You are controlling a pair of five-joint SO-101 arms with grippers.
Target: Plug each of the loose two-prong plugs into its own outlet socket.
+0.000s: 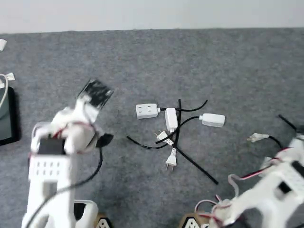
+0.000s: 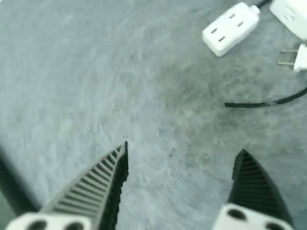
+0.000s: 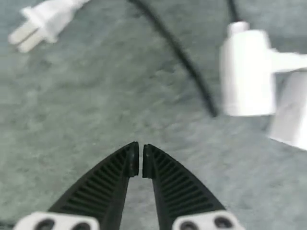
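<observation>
Three white outlet sockets lie mid-table among black cables: one [image 1: 146,110] on the left, one [image 1: 171,119] in the middle, one [image 1: 212,119] on the right. Two loose white plugs [image 1: 164,137] [image 1: 171,160] lie just below them, and a third plug [image 1: 257,137] lies farther right. My left gripper [image 2: 182,155] is open over bare carpet, short of a socket [image 2: 230,28] and a plug [image 2: 295,57]. My right gripper [image 3: 139,149] is shut and holds nothing, with a plug [image 3: 43,24] and a socket [image 3: 247,72] beyond it.
Grey carpet [image 1: 228,66] covers the table. A dark tray-like object [image 1: 8,116] sits at the left edge. Black cables [image 1: 194,164] cross the middle. The left arm [image 1: 61,142] stands at the front left, the right arm [image 1: 280,183] at the front right.
</observation>
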